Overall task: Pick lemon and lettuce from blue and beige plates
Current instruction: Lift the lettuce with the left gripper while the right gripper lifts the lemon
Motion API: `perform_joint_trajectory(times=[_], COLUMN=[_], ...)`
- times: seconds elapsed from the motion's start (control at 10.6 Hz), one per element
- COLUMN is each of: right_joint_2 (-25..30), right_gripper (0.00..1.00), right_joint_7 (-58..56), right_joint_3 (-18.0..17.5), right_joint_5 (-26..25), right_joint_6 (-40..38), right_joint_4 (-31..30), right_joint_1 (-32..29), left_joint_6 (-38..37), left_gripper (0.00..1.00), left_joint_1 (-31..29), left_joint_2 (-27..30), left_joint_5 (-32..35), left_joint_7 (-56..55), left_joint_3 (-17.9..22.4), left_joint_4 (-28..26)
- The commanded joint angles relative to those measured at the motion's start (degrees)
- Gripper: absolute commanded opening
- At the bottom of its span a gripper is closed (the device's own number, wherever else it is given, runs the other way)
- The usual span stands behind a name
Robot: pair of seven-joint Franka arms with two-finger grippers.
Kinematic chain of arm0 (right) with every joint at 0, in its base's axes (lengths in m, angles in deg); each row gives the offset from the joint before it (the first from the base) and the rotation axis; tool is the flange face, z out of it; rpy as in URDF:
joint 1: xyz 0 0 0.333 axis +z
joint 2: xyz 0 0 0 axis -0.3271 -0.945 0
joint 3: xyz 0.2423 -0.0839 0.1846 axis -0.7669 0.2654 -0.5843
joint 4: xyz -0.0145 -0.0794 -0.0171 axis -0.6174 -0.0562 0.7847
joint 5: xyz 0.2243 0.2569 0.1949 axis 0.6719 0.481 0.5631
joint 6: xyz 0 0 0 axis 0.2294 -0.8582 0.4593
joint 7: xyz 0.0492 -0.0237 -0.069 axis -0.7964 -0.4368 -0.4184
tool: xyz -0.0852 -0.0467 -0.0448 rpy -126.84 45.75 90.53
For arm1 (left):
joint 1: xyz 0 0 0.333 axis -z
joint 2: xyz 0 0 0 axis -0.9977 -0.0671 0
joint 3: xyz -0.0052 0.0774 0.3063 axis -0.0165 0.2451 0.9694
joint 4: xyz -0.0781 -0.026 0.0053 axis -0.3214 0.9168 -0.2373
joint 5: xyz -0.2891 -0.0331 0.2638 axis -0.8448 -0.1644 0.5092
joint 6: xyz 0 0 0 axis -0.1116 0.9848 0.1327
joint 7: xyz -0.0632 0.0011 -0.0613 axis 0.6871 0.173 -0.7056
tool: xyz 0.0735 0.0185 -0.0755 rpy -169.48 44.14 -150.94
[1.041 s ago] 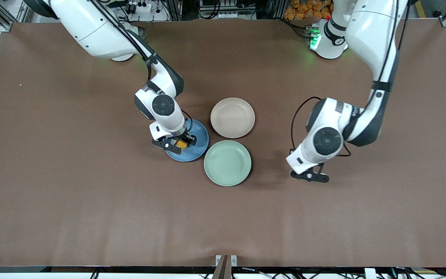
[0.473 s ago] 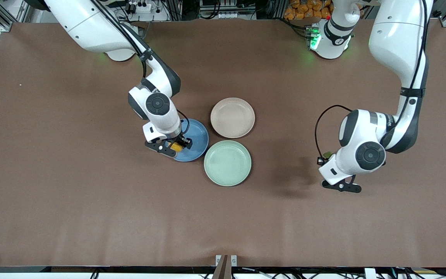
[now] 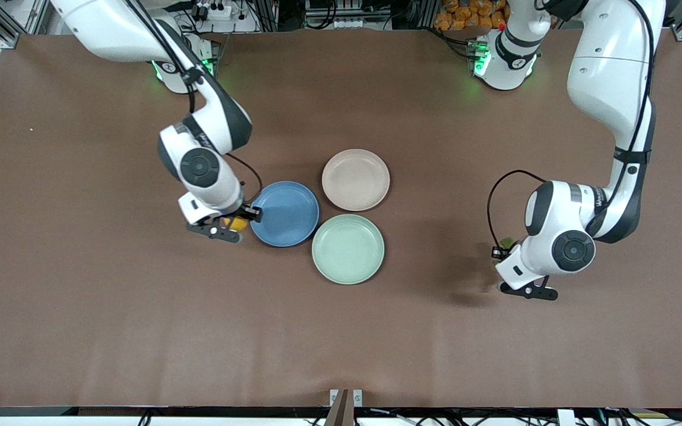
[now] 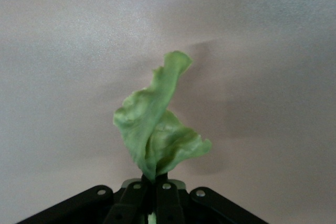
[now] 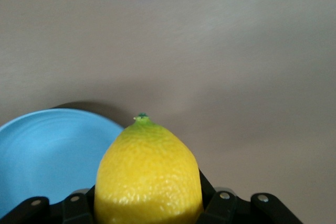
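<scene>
The yellow lemon (image 5: 149,177) sits clamped in my right gripper (image 5: 149,205), which is shut on it. In the front view the right gripper (image 3: 229,225) holds the lemon (image 3: 236,223) over bare table just beside the blue plate (image 3: 285,213), toward the right arm's end. The blue plate's rim (image 5: 47,150) shows beside the fruit in the right wrist view. My left gripper (image 4: 155,182) is shut on the base of the wrinkled green lettuce (image 4: 157,124). It hangs over bare table toward the left arm's end (image 3: 504,248), a bit of lettuce (image 3: 506,242) showing. The beige plate (image 3: 356,179) holds nothing.
A pale mint-green plate (image 3: 347,248) lies next to the blue and beige plates, nearer to the front camera, with nothing on it. Brown table (image 3: 140,331) spreads wide round the three plates.
My right gripper has carried the lemon off the blue plate toward the right arm's end. My left gripper has moved with the lettuce away from the plates toward the left arm's end.
</scene>
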Motion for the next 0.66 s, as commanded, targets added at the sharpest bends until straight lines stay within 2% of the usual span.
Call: perform_joint_trajectory(times=[0.0, 0.09, 0.19, 0.38, 0.57], right_joint_2=[3.67, 4.19, 5.07, 6.22, 6.66], right_gripper=[0.32, 0.32, 0.32, 0.31, 0.31], right_joint_7=[-8.45, -12.23, -16.19, -26.55, -32.55], right_joint_3=[3.92, 6.21, 8.58, 13.68, 16.94], right_joint_5=[1.29, 1.38, 1.64, 4.97, 5.86], right_joint_6=[-3.1, -3.64, -3.64, -3.64, -3.64], right_joint_4=[-1.79, -2.14, -3.1, -3.82, -4.17], right_joint_1=[-0.76, -0.76, -0.76, -1.2, -1.2], left_joint_6=[1.55, 2.44, 3.41, 3.77, 3.68], left_gripper=[0.26, 0.68, 1.0, 1.0, 1.0], left_joint_1=[-0.9, -1.07, -1.16, -1.34, -1.51], left_joint_2=[-1.49, -1.75, -1.76, -1.49, -0.7], left_joint_5=[1.0, 1.09, 1.17, 0.38, 0.3], left_joint_7=[0.85, 0.85, 0.85, 0.76, 0.5], left_joint_3=[-0.47, -0.47, -0.38, -0.47, -0.47], left_joint_4=[1.16, 0.99, 0.99, 0.99, 0.9])
